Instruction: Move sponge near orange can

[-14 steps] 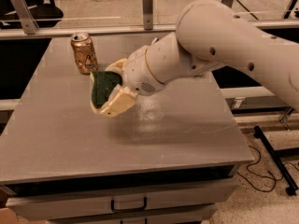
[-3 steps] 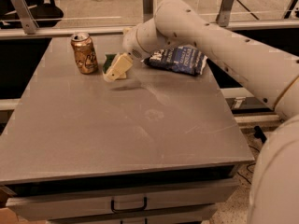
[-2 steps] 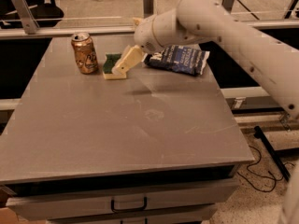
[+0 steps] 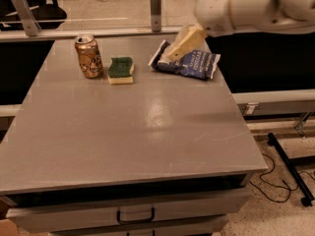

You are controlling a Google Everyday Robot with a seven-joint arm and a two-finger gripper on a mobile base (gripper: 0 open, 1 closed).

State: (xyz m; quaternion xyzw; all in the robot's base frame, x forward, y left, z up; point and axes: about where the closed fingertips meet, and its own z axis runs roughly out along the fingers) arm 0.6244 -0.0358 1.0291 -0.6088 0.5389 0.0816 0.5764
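Sponge (image 4: 120, 70) lies flat on the worktop (image 4: 147, 132) in the upper left of the frame. Its dark green scouring face is up and its pale yellow foam is down, so it rests on its broadest side and has no reason to tip or roll. It sits just beside the orange can (image 4: 88, 56), on the can's right in the frame. Only a thin strip of grey surface shows between them, so they seem close but not touching. The can stands upright with its silver rim and tab on top, which suggests nothing has knocked it.

Nothing grips the sponge. The tool (image 4: 184, 43) hangs in the upper middle of the frame, well apart from the sponge, at the end of the bulky white arm (image 4: 246, 6) that enters from the upper right. The tool is spread, though it shows only as one cream wedge. It overlaps the left end of the dark blue snack bag (image 4: 192, 64), and it floats above the bag.

With the sponge this close to the can, the task looks essentially met. The tool is unlikely to brush the bag.
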